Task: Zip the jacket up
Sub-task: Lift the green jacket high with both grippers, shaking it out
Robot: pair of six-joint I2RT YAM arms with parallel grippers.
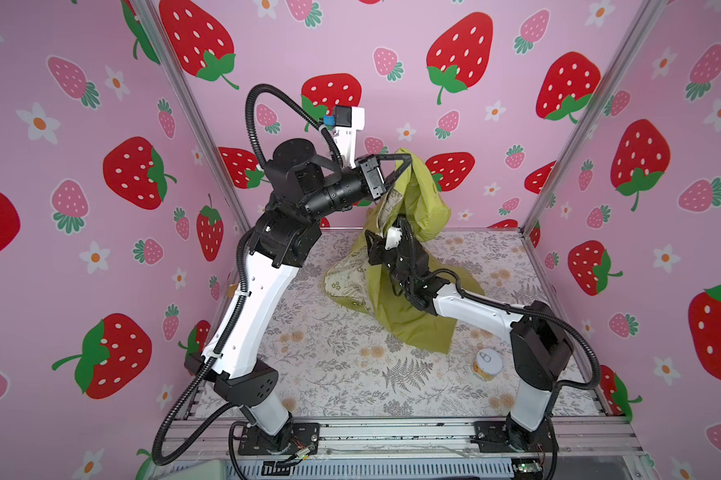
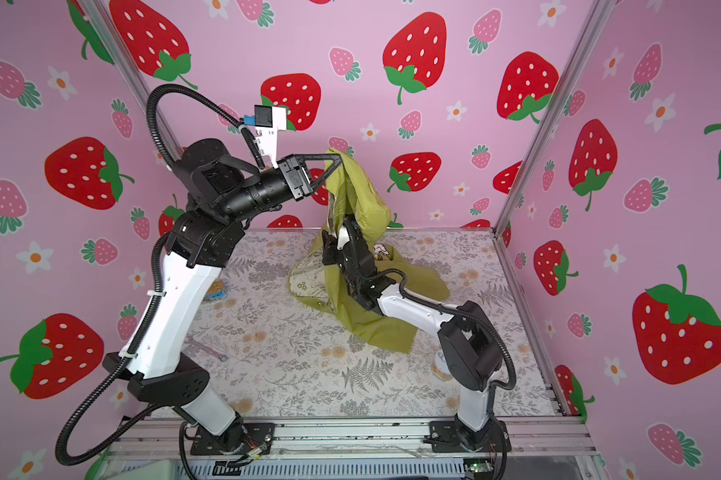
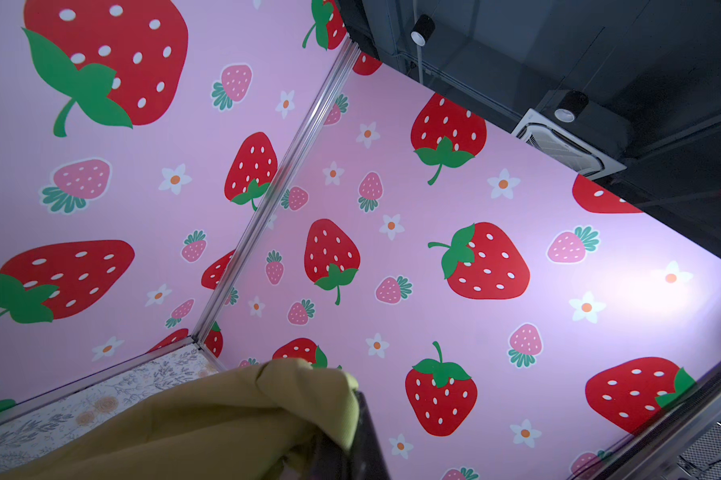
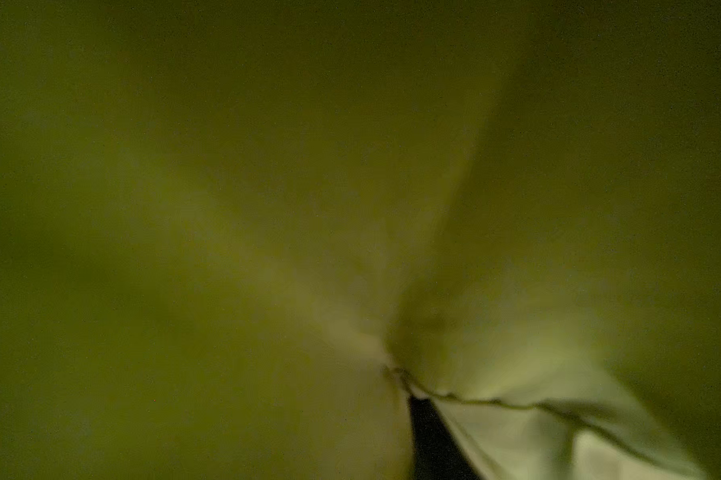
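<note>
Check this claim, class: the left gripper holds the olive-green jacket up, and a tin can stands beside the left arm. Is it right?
Not quite: the tin can stands beside the right arm, as a top view shows. The left gripper does hold the jacket up.

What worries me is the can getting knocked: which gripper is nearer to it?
Right. The right gripper is low, at the jacket's middle, beyond the can; the left gripper is high up, jaws pinching the jacket's top, farther off.

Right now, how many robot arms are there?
2. The left arm holds the jacket up high; the right arm reaches into its folds lower down. None seem hidden.
</note>
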